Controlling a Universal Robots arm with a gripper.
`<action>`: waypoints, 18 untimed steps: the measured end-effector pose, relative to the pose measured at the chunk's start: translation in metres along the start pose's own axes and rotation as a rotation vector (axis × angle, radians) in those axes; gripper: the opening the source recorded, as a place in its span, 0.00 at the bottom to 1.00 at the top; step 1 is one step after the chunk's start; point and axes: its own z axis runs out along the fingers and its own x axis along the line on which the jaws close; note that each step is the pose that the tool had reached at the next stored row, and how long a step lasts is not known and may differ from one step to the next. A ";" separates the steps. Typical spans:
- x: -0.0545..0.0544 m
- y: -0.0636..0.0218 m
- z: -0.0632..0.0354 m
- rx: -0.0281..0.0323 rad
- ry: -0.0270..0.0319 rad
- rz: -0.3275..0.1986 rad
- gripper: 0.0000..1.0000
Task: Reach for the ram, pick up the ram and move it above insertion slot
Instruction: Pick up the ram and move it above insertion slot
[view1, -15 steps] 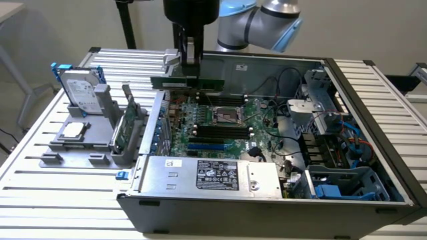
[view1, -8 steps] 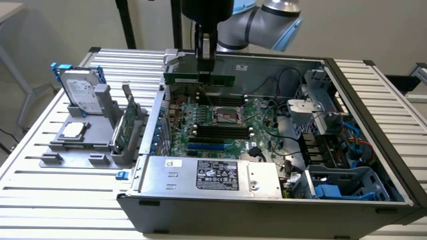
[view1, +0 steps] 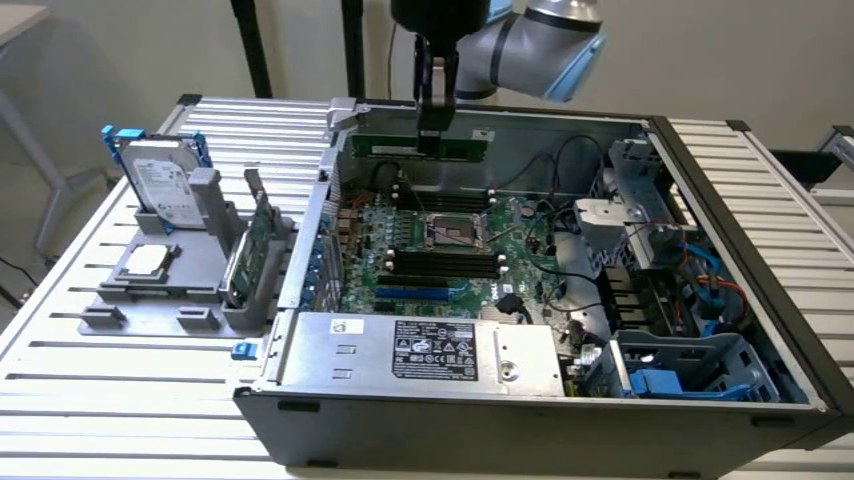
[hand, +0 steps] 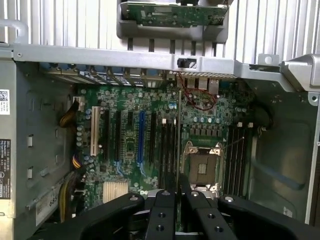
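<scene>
Green and narrow, the ram (view1: 424, 146) hung level above the open computer case (view1: 534, 400), near its far wall, pinched from above by the gripper (view1: 435, 128). In the wrist view the ram (hand: 179, 145) showed edge-on as a thin strip running out from between the black fingers (hand: 165, 200), which stood close together and clamped on it. Below that strip lay the motherboard (hand: 130, 145), with the dark memory slots (hand: 167, 145) just beside the line of the stick and the processor socket (hand: 202, 167) on its other side.

Seen from the exterior view, the motherboard (view1: 441, 250) filled the floor of the case, its processor socket (view1: 447, 232) below the gripper and the memory slots (view1: 441, 262) nearer the camera. A silver power supply (view1: 427, 350) with a printed label sat along the near edge of the case. Toward the exterior view's right stood a grey drive cage (view1: 641, 210), with blue cables (view1: 727, 290) and a blue plastic part (view1: 657, 384) beside it.

Outside the case, toward the exterior view's left, a grey holder (view1: 160, 300) rested on the ribbed metal table (view1: 120, 390). It carried a hard drive (view1: 163, 185) standing upright in a blue frame, a processor chip (view1: 147, 260) lying flat, and a larger green expansion card (view1: 251, 250) on edge. The arm (view1: 534, 40), grey with a pale blue joint cap, came down from above the case's far wall.
</scene>
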 end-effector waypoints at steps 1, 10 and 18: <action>-0.003 -0.0023 0.0006 0.0000 -0.0001 0.000 0.14; -0.024 -0.0245 0.0056 0.0001 0.0000 0.001 0.14; -0.028 -0.0318 0.0081 0.0008 -0.0001 0.012 0.14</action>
